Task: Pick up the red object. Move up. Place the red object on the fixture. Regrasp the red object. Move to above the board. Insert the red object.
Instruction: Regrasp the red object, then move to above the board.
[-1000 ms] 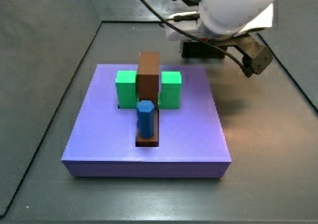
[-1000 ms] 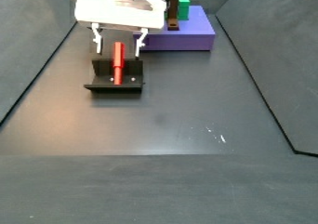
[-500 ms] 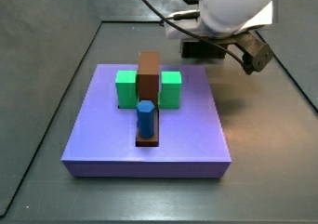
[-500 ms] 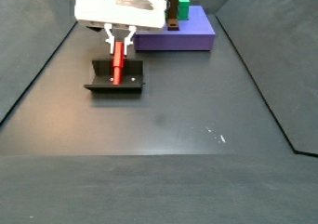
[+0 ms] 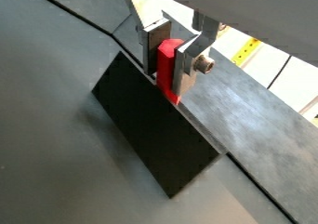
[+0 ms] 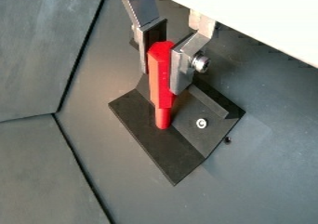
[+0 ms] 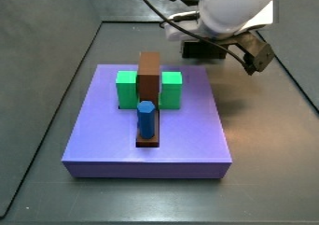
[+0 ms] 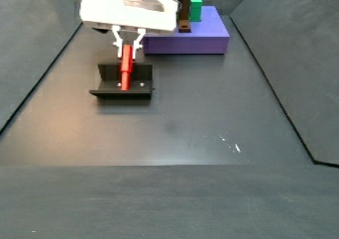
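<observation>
**A:** On the near stretch of the grey floor (image 8: pixel 199 174), what lies there?

**B:** Nothing but a few pale specks, in the side view that looks down its length. Farther along, left of the middle, the fixture (image 8: pixel 121 88) stands on the floor, well apart from the board (image 8: pixel 199 37), which sits at the far end.

**A:** And the red object?

**B:** The red object (image 8: pixel 129 64) stands upright on the fixture's base plate, its lower end touching the plate in a wrist view (image 6: pixel 162 79). The gripper (image 8: pixel 130 40) is directly over it, white body above, fingers reaching down.

**A:** How are the jaws set?

**B:** Drawn in narrow. In both wrist views the flat silver fingers (image 6: pixel 189 59) flank the upper part of the peg, one plate on each side, with the red object (image 5: pixel 168 68) filling the gap between them. They look pressed against it, so it reads as a grasp around the top while the bottom still rests on the fixture (image 6: pixel 187 135).

**A:** What does the view from the board side add?

**B:** The board (image 7: pixel 156 135) lies nearest there, carrying two green blocks (image 7: pixel 167 89), a long brown bar (image 7: pixel 149 79) between them, and a blue peg (image 7: pixel 145 119) upright at the bar's near end. Behind it the gripper (image 7: pixel 210 49) hangs at the far right; the peg itself is hidden there.
</observation>
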Tool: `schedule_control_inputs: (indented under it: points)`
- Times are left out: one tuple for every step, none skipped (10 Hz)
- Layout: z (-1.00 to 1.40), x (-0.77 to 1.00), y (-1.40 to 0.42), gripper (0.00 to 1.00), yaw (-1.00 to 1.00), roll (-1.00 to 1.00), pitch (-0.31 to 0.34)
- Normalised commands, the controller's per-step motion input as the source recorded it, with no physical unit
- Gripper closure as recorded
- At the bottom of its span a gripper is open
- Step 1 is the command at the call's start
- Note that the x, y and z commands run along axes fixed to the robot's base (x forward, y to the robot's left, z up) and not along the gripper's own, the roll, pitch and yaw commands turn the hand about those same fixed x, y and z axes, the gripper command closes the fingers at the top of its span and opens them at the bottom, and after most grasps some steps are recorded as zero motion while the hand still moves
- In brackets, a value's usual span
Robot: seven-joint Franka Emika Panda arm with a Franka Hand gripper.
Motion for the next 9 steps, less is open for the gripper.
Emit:
schedule_control_inputs:
  points:
    - [0.0, 0.0, 0.0, 1.0, 0.0, 0.0, 0.0]
    - [0.0, 0.0, 0.0, 1.0, 0.0, 0.0, 0.0]
    - [0.0, 0.0, 0.0, 1.0, 0.0, 0.0, 0.0]
    - [0.0, 0.0, 0.0, 1.0, 0.0, 0.0, 0.0]
    - [0.0, 0.0, 0.0, 1.0, 0.0, 0.0, 0.0]
    - [0.0, 0.0, 0.0, 1.0, 0.0, 0.0, 0.0]
    - [0.0, 0.0, 0.0, 1.0, 0.0, 0.0, 0.0]
    - [1.4, 0.0, 0.0, 1.0, 0.0, 0.0, 0.0]
    - [1.4, -0.01, -0.03, 1.0, -0.04, -0.01, -0.011]
